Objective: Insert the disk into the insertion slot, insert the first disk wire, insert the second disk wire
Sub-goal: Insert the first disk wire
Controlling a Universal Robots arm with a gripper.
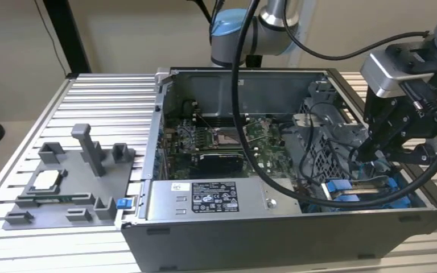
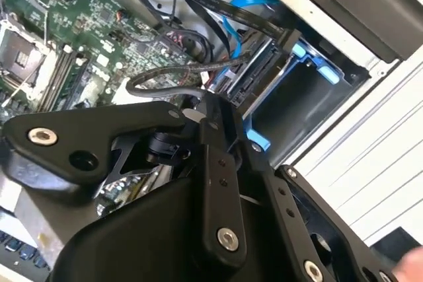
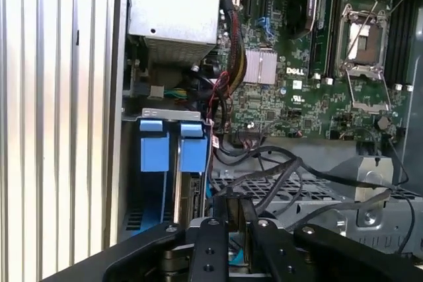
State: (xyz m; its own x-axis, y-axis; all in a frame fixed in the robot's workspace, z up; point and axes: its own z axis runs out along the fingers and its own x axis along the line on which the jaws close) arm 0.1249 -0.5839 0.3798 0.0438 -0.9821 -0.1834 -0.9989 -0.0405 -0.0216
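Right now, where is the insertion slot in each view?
Exterior view: the insertion slot sits in the near corner of the case, at the exterior view's right.
Second wrist view: the insertion slot lies against the white case wall.
First wrist view: the insertion slot lies between the case wall and the motherboard.
Shared landmark: the CPU socket.

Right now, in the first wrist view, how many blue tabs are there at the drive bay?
2. One tab is on the table's side; the other is beside it, toward the motherboard. The gripper may hide more.
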